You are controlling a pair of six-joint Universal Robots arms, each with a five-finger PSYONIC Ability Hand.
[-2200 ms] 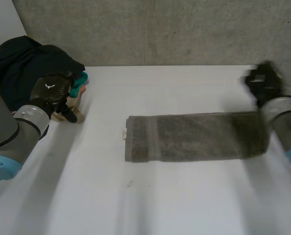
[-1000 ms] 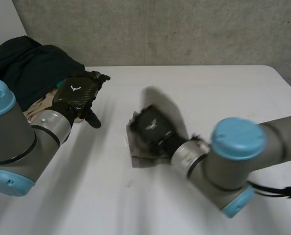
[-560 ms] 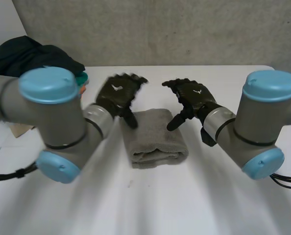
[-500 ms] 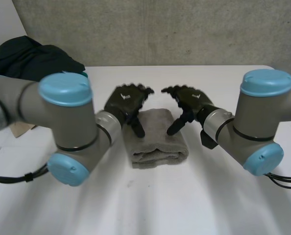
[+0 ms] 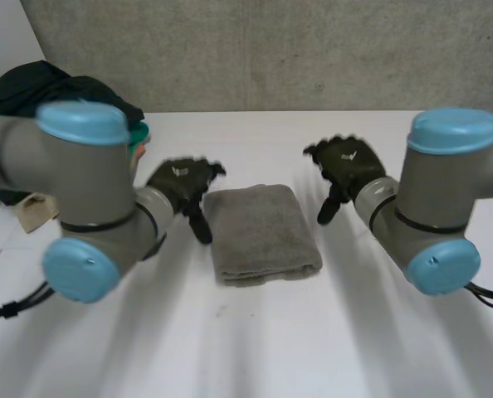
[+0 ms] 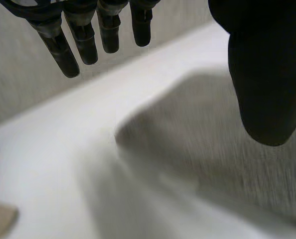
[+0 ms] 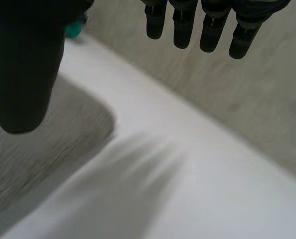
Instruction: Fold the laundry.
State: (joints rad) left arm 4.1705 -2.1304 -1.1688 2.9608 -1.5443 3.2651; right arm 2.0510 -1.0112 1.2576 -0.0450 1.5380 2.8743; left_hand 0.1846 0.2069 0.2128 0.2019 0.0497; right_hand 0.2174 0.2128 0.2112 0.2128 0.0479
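Towel (image 5: 263,232) – long strip a moment ago, now a compact folded rectangle – lies flat on worktop (image 5: 255,332) between hands. Both drawn apart off it: left hand (image 5: 180,186), right hand (image 5: 346,170), fingers spread, holding nothing. Fold looks finished – laundry pile (image 5: 47,99) beyond left hand likely next.

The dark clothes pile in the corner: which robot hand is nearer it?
Left. The left hand is between the dark clothes pile and the folded grey towel; the right hand is on the towel's other side.
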